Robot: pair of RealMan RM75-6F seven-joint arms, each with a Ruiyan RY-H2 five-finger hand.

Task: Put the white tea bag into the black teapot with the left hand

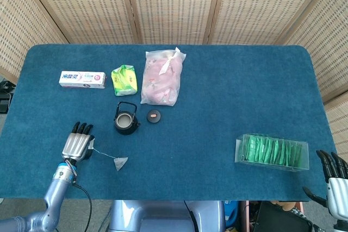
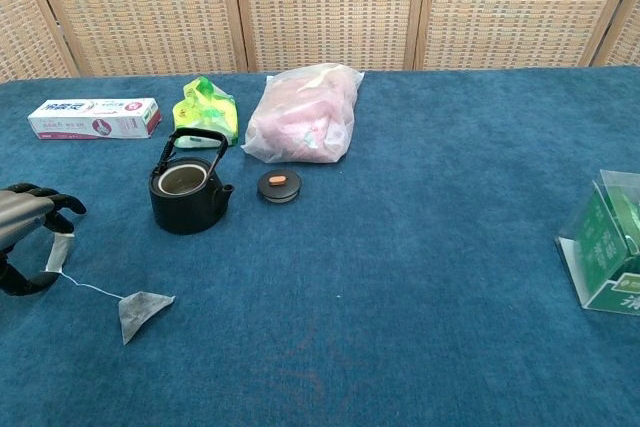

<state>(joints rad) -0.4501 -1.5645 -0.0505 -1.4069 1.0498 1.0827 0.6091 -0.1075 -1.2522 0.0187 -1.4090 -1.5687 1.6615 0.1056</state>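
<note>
At the near-left edge of the table, the left hand (image 1: 77, 144) holds the paper tag end of the string between thumb and finger, with the remaining fingers (image 2: 40, 197) stretched out forward. The white tea bag (image 1: 120, 162) itself lies flat on the blue cloth, to the right of the fingers and slightly nearer the robot, joined to them by the string. The string runs slack-to-straight from the tag toward the bag; this line is the long axis of the assembly.

The black teapot (image 1: 125, 119) stands upright, lid off, ahead of and to the right of the fingers, farther from the robot than the bag. Its lid (image 1: 154, 116) rests on the cloth just beside it on the right.

The right hand (image 1: 336, 180) hangs off the table's near-right corner, fingers apart, holding nothing, well apart from both items.

Judgement: the next move calls for lifting until the bag hangs free, then carrying it forward and right over the pot opening.
</note>
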